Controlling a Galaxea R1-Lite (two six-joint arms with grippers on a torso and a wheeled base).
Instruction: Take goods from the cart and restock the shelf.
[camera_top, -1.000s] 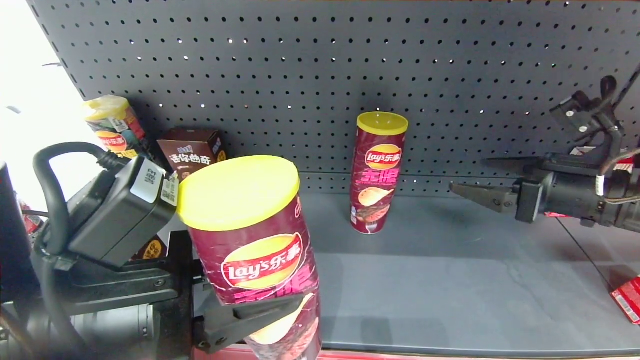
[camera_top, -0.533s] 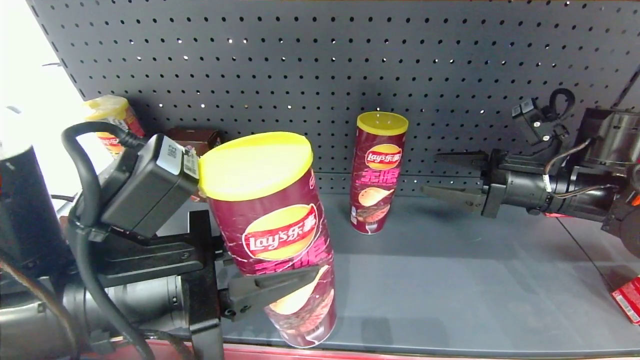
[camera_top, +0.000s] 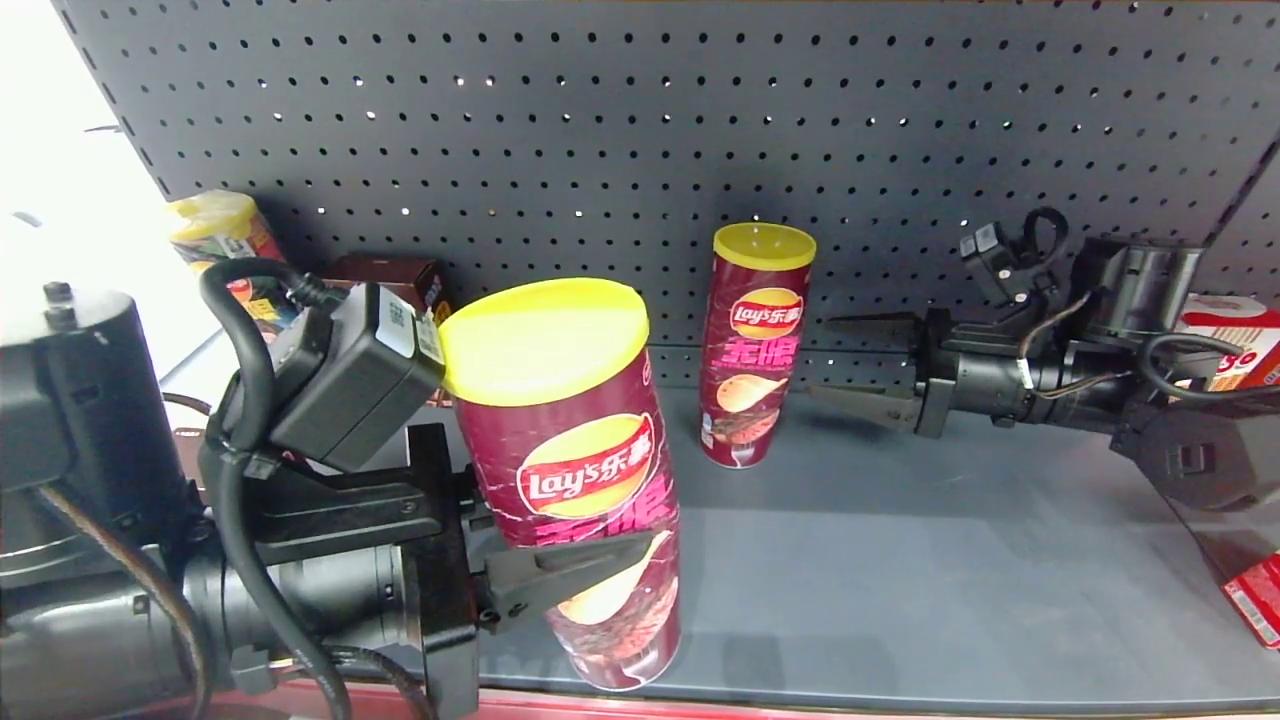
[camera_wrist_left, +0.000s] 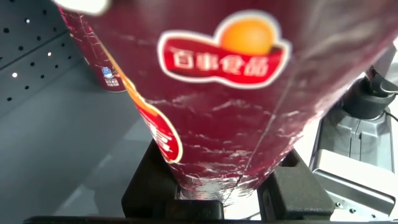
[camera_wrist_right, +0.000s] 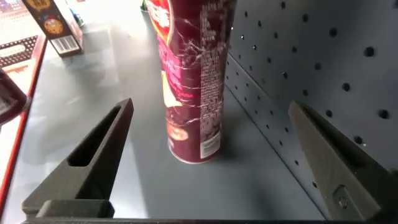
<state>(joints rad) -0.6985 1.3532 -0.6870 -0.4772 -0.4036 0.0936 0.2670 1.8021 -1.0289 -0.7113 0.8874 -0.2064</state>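
Holding: left gripper (camera_top: 585, 570), jaws pinched tilted can (camera_top: 570, 470), shelf's (camera_top: 900, 560) 7 o'clock.
Hovering: right gripper (camera_top: 825, 358), jaws spread, 3 o'clock of upright can (camera_top: 757, 350).

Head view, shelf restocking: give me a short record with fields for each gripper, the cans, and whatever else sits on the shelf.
left gripper: fingers shut on held chip can, at the front edge of the shelf
held chip can: yellow lid, tilted; contact with shelf unclear
right gripper: fingers open, empty, pointing at standing chip can, apart from it
standing chip can: upright, by the pegboard
other goods: brown box and another can far left; red-and-white box far right
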